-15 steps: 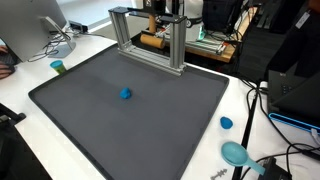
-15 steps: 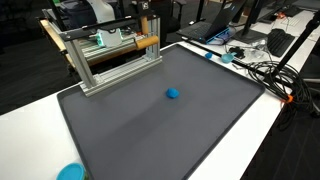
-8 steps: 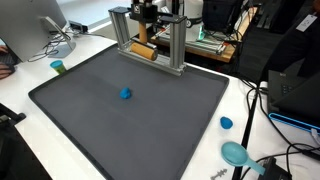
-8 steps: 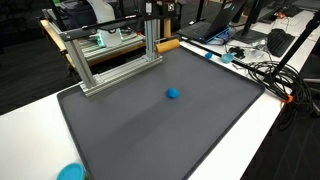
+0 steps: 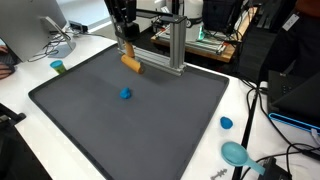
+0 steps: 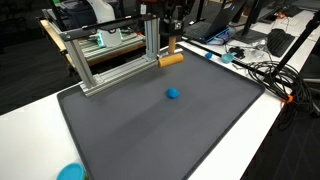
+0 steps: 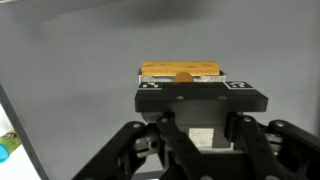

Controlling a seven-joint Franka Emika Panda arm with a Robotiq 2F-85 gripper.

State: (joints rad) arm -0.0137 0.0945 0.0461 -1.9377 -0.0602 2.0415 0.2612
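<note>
In my wrist view the gripper (image 7: pixel 185 82) hides its own fingertips and most of the wooden cylinder's handle; in exterior views I lose the arm (image 5: pixel 121 12) past the top edge, a teal disc (image 6: pixel 70 172) at the bottom edge.

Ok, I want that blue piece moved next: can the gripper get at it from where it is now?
Reaching the blue piece, probably: only bare mat lies between. Grasping, no: the gripper is shut on the wooden cylinder.
</note>
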